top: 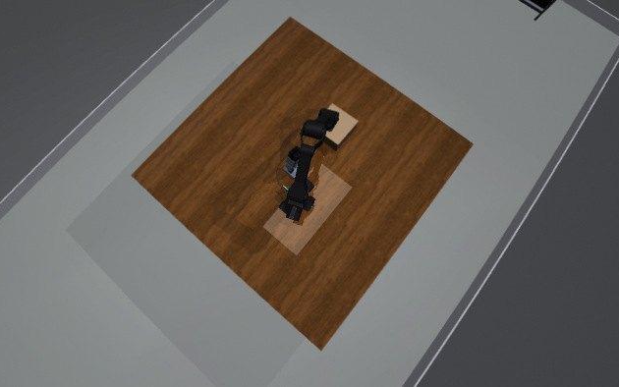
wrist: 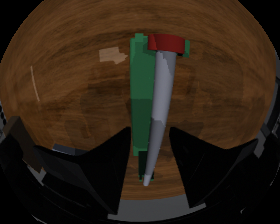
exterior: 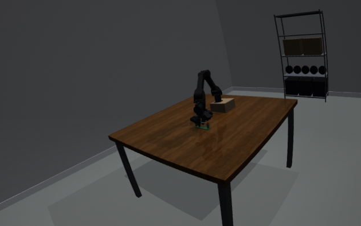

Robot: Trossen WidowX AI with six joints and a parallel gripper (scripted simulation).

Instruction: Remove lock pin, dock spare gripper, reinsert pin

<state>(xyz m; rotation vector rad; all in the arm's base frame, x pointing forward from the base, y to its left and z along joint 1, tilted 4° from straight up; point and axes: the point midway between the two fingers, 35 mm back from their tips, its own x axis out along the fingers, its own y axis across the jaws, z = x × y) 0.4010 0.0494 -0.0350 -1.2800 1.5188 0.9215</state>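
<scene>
The lock pin (wrist: 163, 90) (exterior: 204, 123), a grey rod with a red head, lies along the green rack (wrist: 141, 85) (exterior: 203, 128). In the wrist view its head is at the far end and its thin tip at the near end. My gripper (wrist: 151, 131) (exterior: 200, 123) is part open, low over the rack, one finger on each side of the pin with gaps on both sides. A blue-grey plate (top: 290, 171) with a dark upright part (top: 292, 159) on it stands beside my arm. The socket and spigot cannot be made out.
The arm's base stands on a pale wooden block (top: 345, 126) (exterior: 223, 105) at the back of the wooden table (top: 398, 162) (exterior: 166, 126). A pale rectangle (top: 326, 206) shows on the table top under the arm. A shelf rack (exterior: 302, 55) stands far behind.
</scene>
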